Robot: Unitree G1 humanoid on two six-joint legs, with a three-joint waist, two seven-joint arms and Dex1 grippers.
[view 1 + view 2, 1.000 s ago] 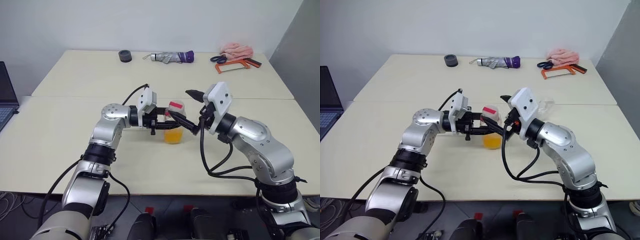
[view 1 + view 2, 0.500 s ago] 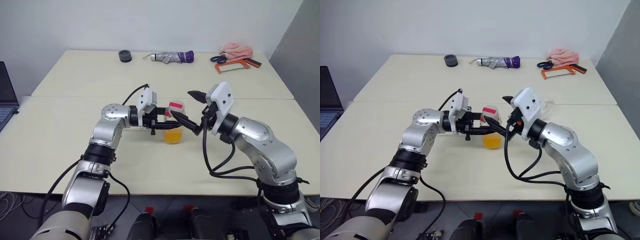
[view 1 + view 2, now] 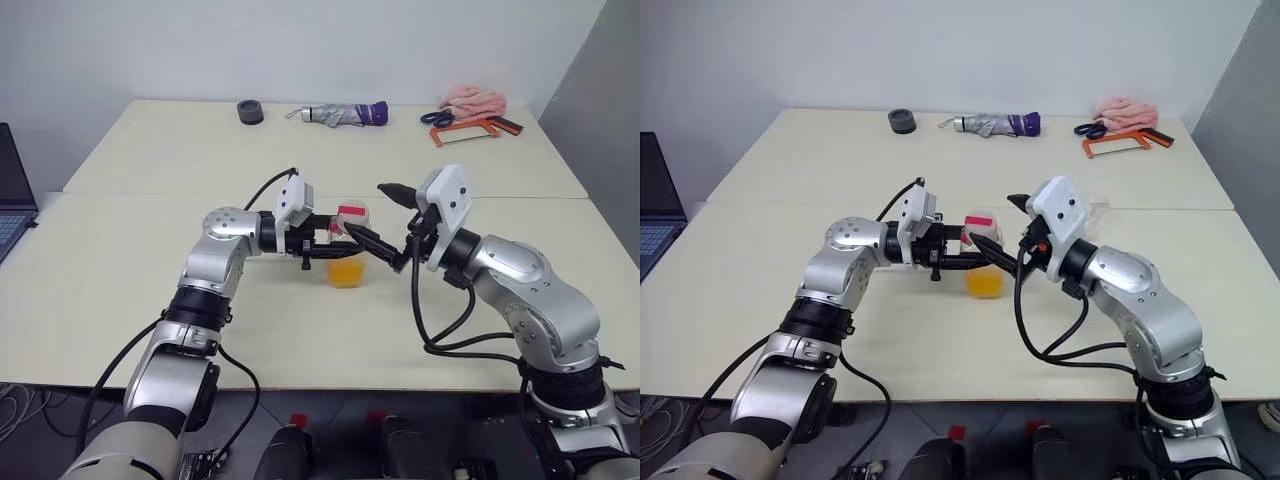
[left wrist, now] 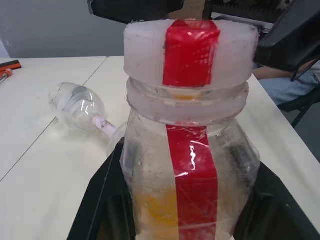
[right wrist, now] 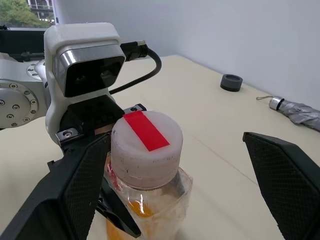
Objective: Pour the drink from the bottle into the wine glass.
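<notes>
Bottle (image 3: 347, 250) upright, long axis vertical, cap (image 5: 145, 141) on top, near the middle of the pale tabletop (image 3: 120, 260). Clear, ribbed plastic body, red strip running down the side and across the white cap. Orange drink (image 3: 346, 272) fills the lower part only. Left claw (image 3: 330, 240) clamped on the bottle body, fingers level, reaching in from the robot's left. Right claw (image 3: 385, 225) spread wide, black textured fingers (image 5: 285, 175) standing either side of the cap, not touching it. Wine glass (image 4: 80, 106) lies on its side on the tabletop beyond the bottle, clear rounded bowl, stem roughly level. Folded umbrella (image 3: 345, 114) and black roll of tape (image 3: 250, 111) at the far edge.
</notes>
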